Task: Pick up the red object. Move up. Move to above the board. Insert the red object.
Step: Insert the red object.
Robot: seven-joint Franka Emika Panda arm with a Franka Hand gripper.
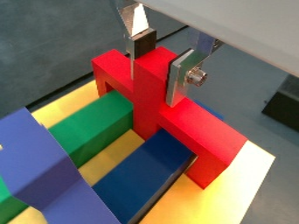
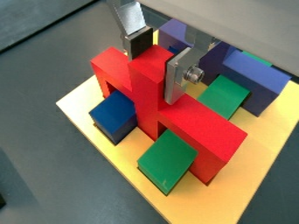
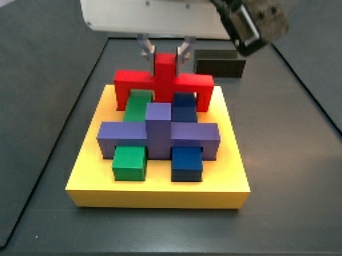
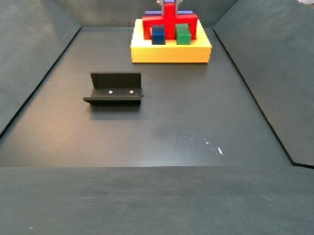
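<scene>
I see the hand (image 1: 160, 59) pinching the central upright stub of the red object (image 1: 163, 114), one silver finger (image 1: 181, 74) flat on each side of it. In both wrist views the red object sits down on the board (image 2: 93, 122), its legs reaching the yellow face among the blocks. A green block (image 1: 91, 127) lies along one side of the stub's column and a blue block (image 1: 146, 175) along the other, both just beside the red legs, so there is very little room sideways. In a side view the red bar (image 3: 163, 80) spans the far end of the board (image 3: 160, 188), behind the purple block (image 3: 158, 132), with a narrow yellow margin left to the board's edge. In a side view the dark surface (image 4: 185, 128) around the board is open; the fixture (image 4: 116, 89) stands well apart from the board (image 4: 172, 52), nearer the camera.
</scene>
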